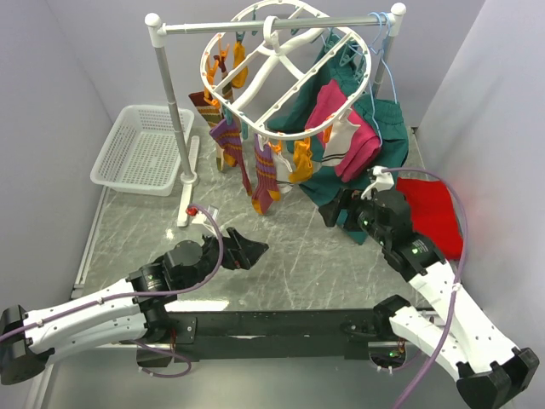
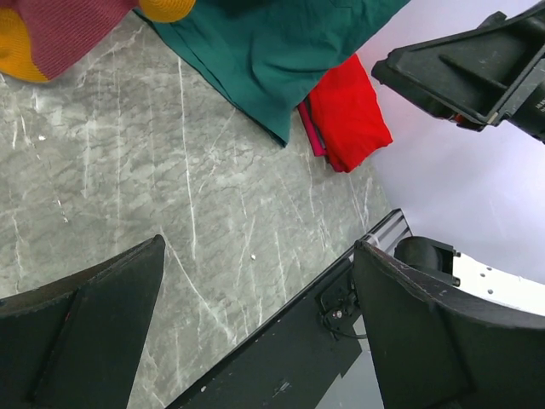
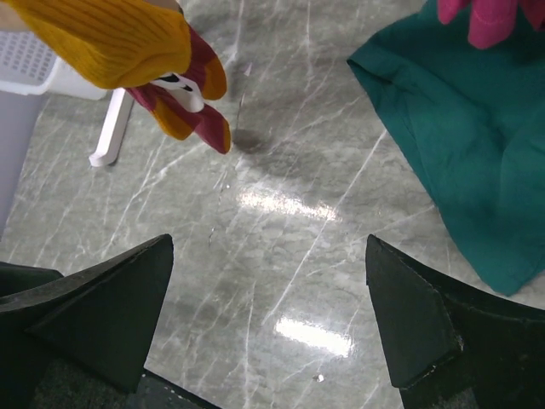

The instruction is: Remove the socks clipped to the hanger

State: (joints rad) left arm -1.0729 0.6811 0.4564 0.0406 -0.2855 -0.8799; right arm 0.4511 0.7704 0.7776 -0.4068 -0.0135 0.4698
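Observation:
The white oval hanger (image 1: 281, 72) hangs by its hook from the rack's top bar, with orange and teal clips round its rim. Several striped socks (image 1: 266, 177) dangle from its near and left rim over the marble table. My left gripper (image 1: 247, 249) (image 2: 260, 247) is open and empty, well above the table, in front of and below the socks. My right gripper (image 1: 334, 210) (image 3: 269, 243) is open and empty too, to the right of the hanging socks. A mustard sock (image 3: 111, 34) and a maroon-and-orange sock tip (image 3: 192, 115) hang at the top left of the right wrist view. Another sock's toe (image 2: 47, 38) shows in the left wrist view.
The white pole rack (image 1: 174, 119) stands at the left, with a white basket (image 1: 140, 149) beside it. Dark green clothes (image 1: 379, 119) and a magenta garment (image 1: 345, 128) hang behind the hanger's right side. A red cloth (image 1: 434, 213) lies on the table at the right.

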